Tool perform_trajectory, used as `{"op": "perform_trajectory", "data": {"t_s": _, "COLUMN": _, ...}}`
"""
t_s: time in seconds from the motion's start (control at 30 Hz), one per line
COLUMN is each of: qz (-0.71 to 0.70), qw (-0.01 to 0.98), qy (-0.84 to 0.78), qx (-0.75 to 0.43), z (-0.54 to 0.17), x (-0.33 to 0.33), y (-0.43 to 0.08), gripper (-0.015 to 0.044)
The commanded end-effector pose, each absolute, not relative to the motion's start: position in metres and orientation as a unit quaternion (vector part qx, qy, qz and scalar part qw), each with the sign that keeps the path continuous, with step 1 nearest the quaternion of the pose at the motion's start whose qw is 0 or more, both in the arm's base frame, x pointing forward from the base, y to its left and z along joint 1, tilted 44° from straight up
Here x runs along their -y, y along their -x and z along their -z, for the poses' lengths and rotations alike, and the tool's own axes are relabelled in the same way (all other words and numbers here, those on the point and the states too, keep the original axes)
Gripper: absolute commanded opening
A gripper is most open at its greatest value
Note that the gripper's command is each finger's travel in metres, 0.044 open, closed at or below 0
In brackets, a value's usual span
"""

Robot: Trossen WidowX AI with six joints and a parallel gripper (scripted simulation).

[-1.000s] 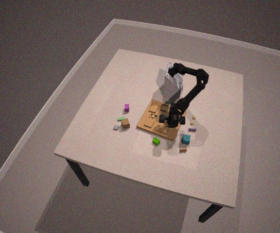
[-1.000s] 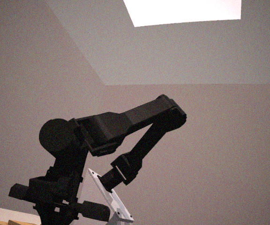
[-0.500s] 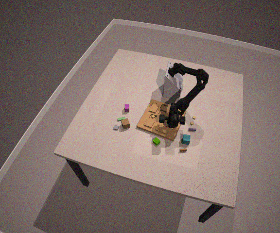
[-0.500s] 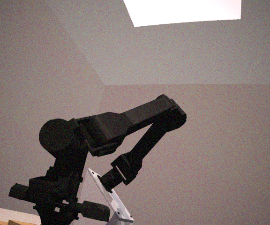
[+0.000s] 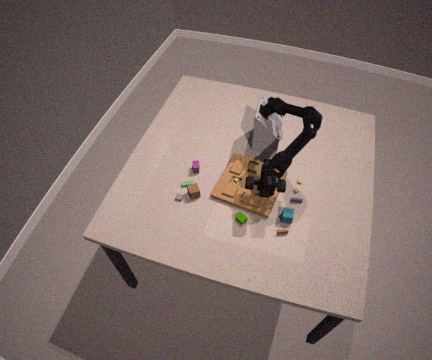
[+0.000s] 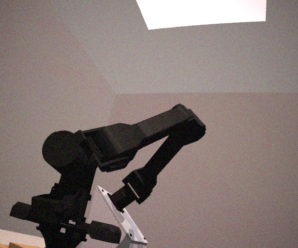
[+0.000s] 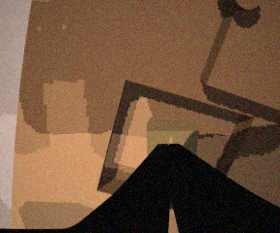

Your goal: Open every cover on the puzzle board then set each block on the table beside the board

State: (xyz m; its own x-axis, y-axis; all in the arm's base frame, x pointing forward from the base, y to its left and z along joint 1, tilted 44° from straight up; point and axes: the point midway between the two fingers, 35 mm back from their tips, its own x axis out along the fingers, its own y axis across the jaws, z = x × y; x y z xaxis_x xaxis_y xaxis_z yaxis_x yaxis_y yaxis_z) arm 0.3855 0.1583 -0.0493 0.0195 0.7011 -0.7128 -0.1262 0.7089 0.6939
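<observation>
The wooden puzzle board [image 5: 217, 190] [image 7: 82, 53] lies on the table under my arm. Two wooden covers [image 5: 230, 189] [image 5: 237, 166] show on its left half. In the wrist view a square-edged well [image 7: 115, 136] is open in front of my fingers, and an olive-green patch [image 7: 159, 133] shows inside it, possibly a block. A dark slot [image 7: 216, 49] runs to a round hole above it. My gripper [image 7: 167, 154] is shut, with its tips over the well, and nothing shows between them. In the top view the wrist hides the fingertips and the board's right part.
On the table left of the board are a magenta block [image 5: 196, 166], a brown cube [image 5: 193, 191], a green strip [image 5: 187, 183] and a grey piece [image 5: 178, 197]. A bright green block [image 5: 241, 217] lies in front. Right are a teal cube [image 5: 287, 215] and several small pieces.
</observation>
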Motion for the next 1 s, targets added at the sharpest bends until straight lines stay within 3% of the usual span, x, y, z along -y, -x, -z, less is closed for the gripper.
{"op": "perform_trajectory", "data": {"t_s": 0.0, "qz": -0.305, "qw": 0.677, "qy": -0.228, "qx": -0.63, "z": 0.046, "x": -0.155, "y": -0.386, "gripper": 0.0}}
{"op": "perform_trajectory", "data": {"t_s": 0.13, "qz": -0.301, "qw": 0.675, "qy": -0.231, "qx": -0.632, "z": 0.043, "x": -0.15, "y": -0.386, "gripper": 0.0}}
{"op": "perform_trajectory", "data": {"t_s": 0.33, "qz": -0.3, "qw": 0.675, "qy": -0.231, "qx": -0.633, "z": 0.024, "x": -0.131, "y": -0.386, "gripper": 0.0144}}
{"op": "perform_trajectory", "data": {"t_s": 0.97, "qz": -0.341, "qw": 0.689, "qy": -0.186, "qx": -0.612, "z": 0.008, "x": -0.116, "y": -0.385, "gripper": 0.0144}}
